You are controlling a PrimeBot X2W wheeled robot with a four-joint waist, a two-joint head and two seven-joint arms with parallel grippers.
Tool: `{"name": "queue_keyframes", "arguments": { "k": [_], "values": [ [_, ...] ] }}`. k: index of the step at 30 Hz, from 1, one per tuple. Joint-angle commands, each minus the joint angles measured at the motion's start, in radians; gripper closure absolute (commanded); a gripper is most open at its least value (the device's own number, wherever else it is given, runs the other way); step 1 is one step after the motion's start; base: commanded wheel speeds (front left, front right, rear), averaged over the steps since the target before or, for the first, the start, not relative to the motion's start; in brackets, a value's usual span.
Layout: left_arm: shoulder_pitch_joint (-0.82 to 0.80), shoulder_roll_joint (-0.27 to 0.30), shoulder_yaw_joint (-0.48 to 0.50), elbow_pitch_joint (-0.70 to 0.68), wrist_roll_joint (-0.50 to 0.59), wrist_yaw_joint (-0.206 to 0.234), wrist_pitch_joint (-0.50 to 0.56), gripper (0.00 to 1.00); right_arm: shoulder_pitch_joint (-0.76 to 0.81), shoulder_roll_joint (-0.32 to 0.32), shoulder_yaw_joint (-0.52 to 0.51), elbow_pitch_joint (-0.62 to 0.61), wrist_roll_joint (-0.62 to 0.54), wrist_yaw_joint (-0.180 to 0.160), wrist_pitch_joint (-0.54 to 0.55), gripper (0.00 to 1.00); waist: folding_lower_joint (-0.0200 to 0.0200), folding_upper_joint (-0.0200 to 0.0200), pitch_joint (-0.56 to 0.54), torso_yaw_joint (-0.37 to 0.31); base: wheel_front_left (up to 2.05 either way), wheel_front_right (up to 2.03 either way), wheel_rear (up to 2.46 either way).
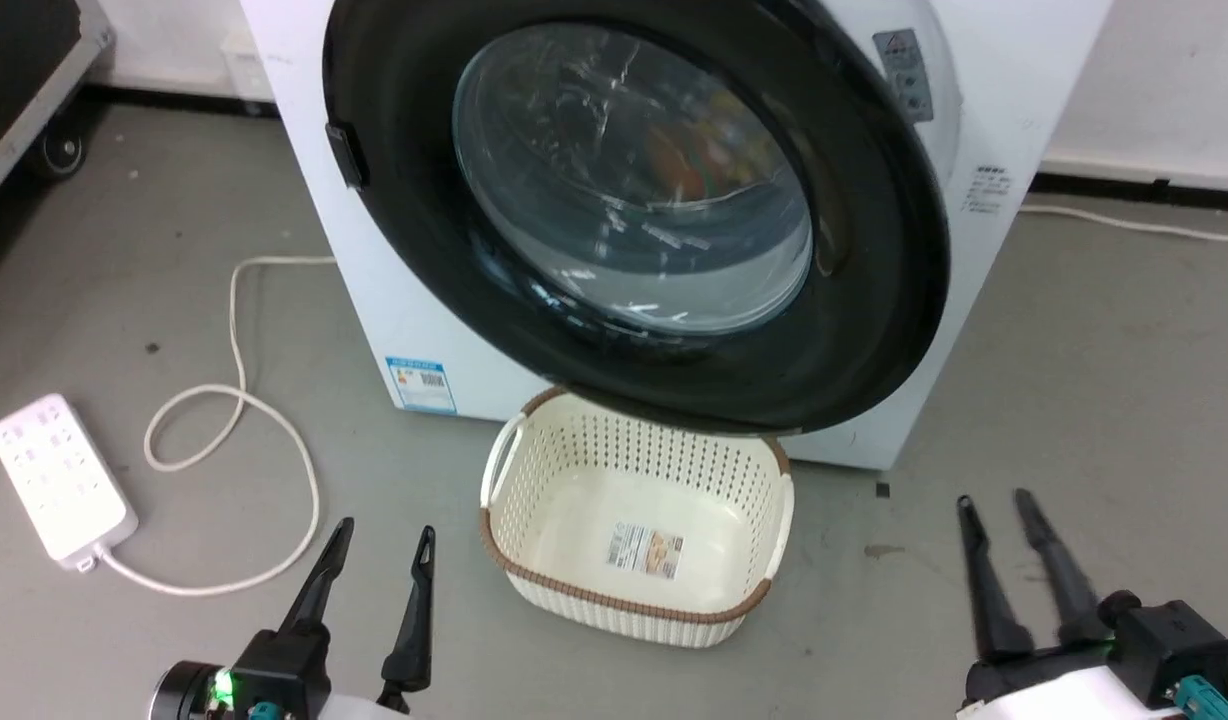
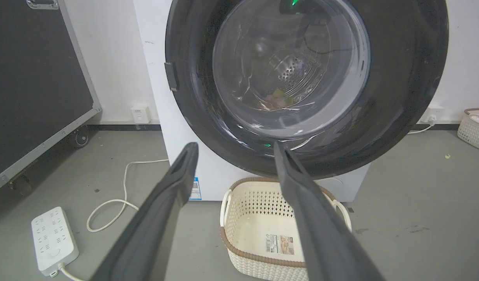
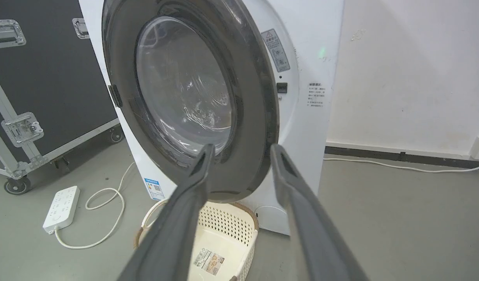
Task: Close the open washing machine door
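Although the washing machine door (image 1: pixel 874 250) covers the porthole of the washing machine (image 1: pixel 374 270), in the right wrist view its right edge stands well off the white front; it is open, not latched. Its wide black rim is glossy, and reflections on the bulging glass blur the drum behind. The head view cuts off its top, and its lower rim hides the back of the cream basket (image 1: pixel 614 610). The left hand (image 1: pixel 387 527) and right hand (image 1: pixel 993 497) hover with fingers spread, grasping nothing.
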Motion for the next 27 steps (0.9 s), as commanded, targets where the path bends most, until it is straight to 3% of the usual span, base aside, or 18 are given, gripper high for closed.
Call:
{"name": "queue_keyframes", "arguments": {
  "k": [1,5,10,19,27],
  "values": [
    [-0.015,-0.005,-0.003,-0.005,0.01,-0.005,-0.004,0.0,-0.002,0.001,0.004,0.002,-0.006,0.001,-0.005,1.0,0.0,0.0,0.022,0.009,0.0,0.0,0.0],
    [-0.042,-0.014,-0.019,-0.018,0.026,-0.003,-0.004,0.0,-0.051,-0.033,0.031,0.014,-0.02,0.001,-0.005,1.0,0.0,0.0,0.084,0.028,0.0,0.0,0.0],
    [-0.088,-0.027,-0.044,-0.032,0.037,-0.002,-0.004,0.0,-0.189,-0.142,0.106,0.053,-0.023,0.001,0.033,1.0,0.0,0.0,0.177,0.049,0.0,0.0,0.0],
    [-0.182,-0.04,-0.086,-0.039,0.046,0.001,-0.004,0.0,-0.495,-0.351,0.205,0.198,0.107,0.001,0.102,1.0,0.0,0.0,0.321,0.105,0.0,0.0,0.0],
    [-0.226,-0.047,-0.107,-0.05,0.044,0.015,-0.004,0.0,-0.736,-0.439,0.233,0.367,0.202,0.001,0.11,1.0,0.0,0.0,0.393,0.136,0.0,0.0,0.0]
  ]
}}
